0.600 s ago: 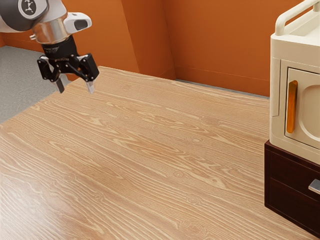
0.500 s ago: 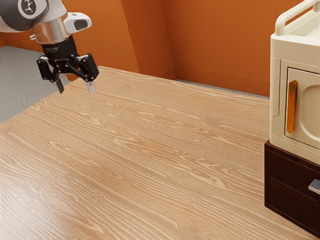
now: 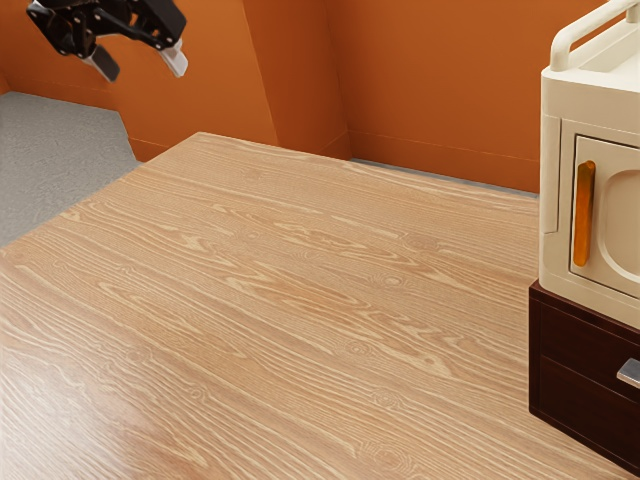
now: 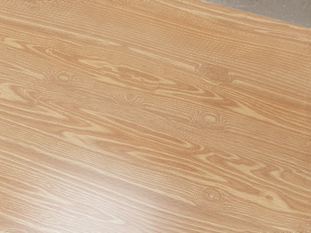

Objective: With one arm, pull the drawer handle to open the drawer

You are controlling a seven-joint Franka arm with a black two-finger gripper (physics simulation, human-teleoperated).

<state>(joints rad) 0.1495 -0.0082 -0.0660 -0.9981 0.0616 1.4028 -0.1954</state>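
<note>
- the jaws are hanging at about half past ten in the exterior view, high above and beyond the tabletop's (image 3: 300, 300) far corner, their fingers (image 3: 173, 59) standing wide apart.
- the silver handle (image 3: 630, 374) is sitting near four o'clock in that view, on the upper part of the dark drawer unit (image 3: 575, 340), well apart from the jaws.
- the drawer unit is standing on the tabletop and carrying a cream cabinet (image 3: 563, 100) at three o'clock, whose orange handle (image 3: 584, 214) is running upright.
- an orange wall (image 3: 430, 80) is rising at twelve o'clock.
- the wrist view is showing wood grain, with grey floor (image 4: 277, 9) lying past the tabletop's edge.
</note>
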